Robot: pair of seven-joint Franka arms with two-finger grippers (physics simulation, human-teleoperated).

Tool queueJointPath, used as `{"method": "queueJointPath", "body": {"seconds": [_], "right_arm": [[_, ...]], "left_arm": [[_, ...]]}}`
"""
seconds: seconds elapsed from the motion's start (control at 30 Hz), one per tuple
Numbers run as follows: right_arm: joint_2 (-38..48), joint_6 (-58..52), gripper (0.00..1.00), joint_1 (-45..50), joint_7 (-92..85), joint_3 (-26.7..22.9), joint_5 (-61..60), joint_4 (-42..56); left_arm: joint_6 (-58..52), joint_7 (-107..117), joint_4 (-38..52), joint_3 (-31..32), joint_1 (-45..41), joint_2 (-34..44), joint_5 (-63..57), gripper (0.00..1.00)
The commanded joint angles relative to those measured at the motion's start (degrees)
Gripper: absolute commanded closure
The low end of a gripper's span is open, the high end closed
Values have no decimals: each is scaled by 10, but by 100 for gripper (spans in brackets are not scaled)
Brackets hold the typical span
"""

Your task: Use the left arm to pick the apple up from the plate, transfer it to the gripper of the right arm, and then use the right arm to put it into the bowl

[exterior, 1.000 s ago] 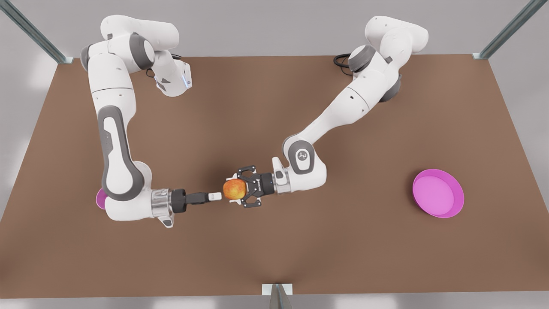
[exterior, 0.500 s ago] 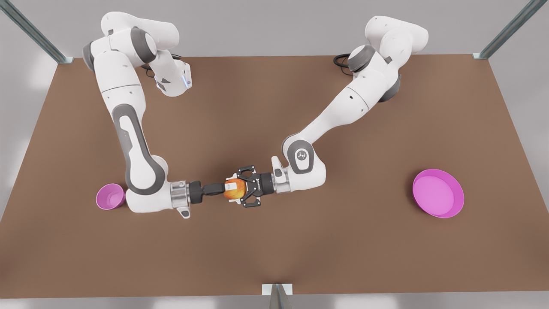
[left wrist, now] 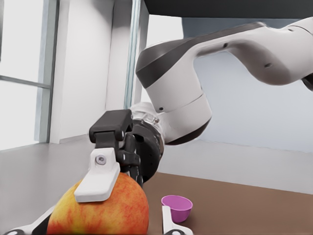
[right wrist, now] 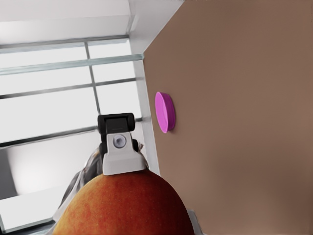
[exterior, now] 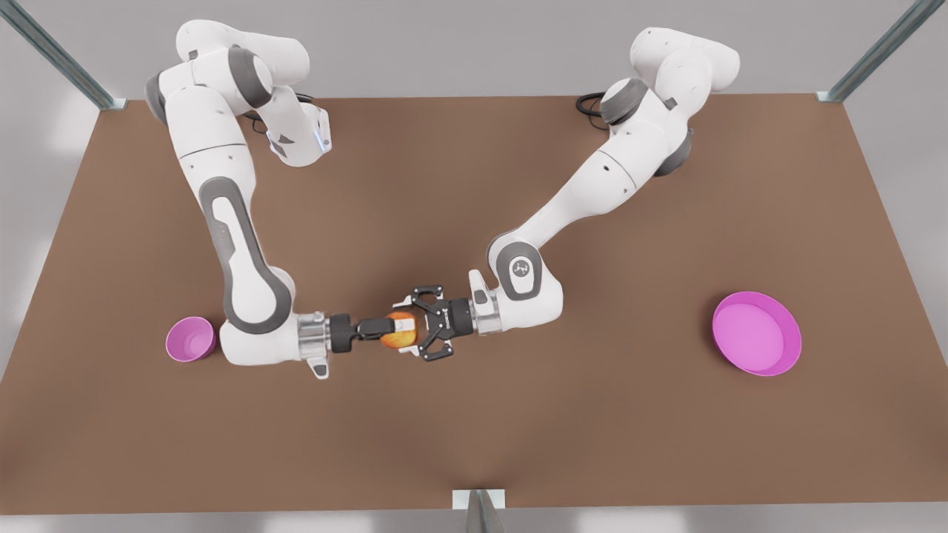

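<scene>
While the apple [exterior: 398, 332] hangs above the surface [exterior: 474, 444] mid-table, round with no clear long axis, the left gripper [exterior: 415, 331] lets go of it on the plate [exterior: 755, 333] side and the right gripper [exterior: 391, 324] pinches it from the bowl [exterior: 190, 339] side.

Apple [exterior: 398, 334] aloft, seemingly between both pincers.

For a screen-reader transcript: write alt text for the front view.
Mid-table, two white arms meet at an apple: the right gripper, reaching from the front view's left, has its fingers around it, while the left gripper opposite lets go of it. A small pink bowl sits far left, a wide pink plate far right.
</scene>
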State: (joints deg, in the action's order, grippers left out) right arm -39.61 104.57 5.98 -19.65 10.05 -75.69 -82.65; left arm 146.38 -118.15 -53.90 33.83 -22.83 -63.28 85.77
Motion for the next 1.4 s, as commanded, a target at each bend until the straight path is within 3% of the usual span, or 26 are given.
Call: {"method": "queueJointPath", "body": {"seconds": [0.0,0.2,0.27,0.3,0.33,0.4,0.47,0.5,0.53,0.6,0.63,0.67,0.7,0.77,1.07,1.37], "right_arm": [[2,-2,23,-7,-36,0,29,0],[52,-8,23,-49,-35,0,204,-15],[69,-6,23,-55,-35,0,287,-14],[80,-9,23,-66,-35,0,339,-15],[87,-24,23,-75,-36,0,382,-15],[100,-31,23,-89,-35,0,471,-15],[103,-31,23,-102,-36,1,517,-15],[103,-31,23,-102,-36,1,538,-14],[105,-31,23,-106,-36,0,555,-14],[103,-25,23,-118,-37,0,604,-13],[102,-23,23,-122,-43,0,628,-13],[101,-22,23,-122,-43,-1,647,-12],[100,-17,23,-122,-43,-3,677,-12],[97,-9,23,-128,-44,-6,723,-12],[86,13,23,-214,-225,-6,848,-13],[39,27,23,-255,-268,-5,856,-18]], "left_arm": [[0,-16,0,0,1,1,0,0],[-2,-28,-3,-4,14,1,-2,0],[-7,-18,-35,-10,71,7,-17,0],[-11,107,-57,-29,123,13,-141,0],[-100,355,-53,-67,161,13,-340,0],[-270,590,-52,-71,267,75,-663,0],[-446,799,-54,-73,335,184,-861,0],[-507,866,-54,-72,330,231,-989,0],[-560,937,-54,-72,329,259,-1045,0],[-640,1124,-54,-69,330,307,-1043,0],[-646,1171,-61,-99,315,334,-1029,0],[-635,1169,-116,-186,266,389,-979,0],[-552,1167,-244,-311,206,491,-881,0],[-537,1167,-287,-315,207,544,-881,0],[-546,1191,-208,-314,219,461,-885,0],[-544,1263,-201,-314,225,441,-885,0]]}}
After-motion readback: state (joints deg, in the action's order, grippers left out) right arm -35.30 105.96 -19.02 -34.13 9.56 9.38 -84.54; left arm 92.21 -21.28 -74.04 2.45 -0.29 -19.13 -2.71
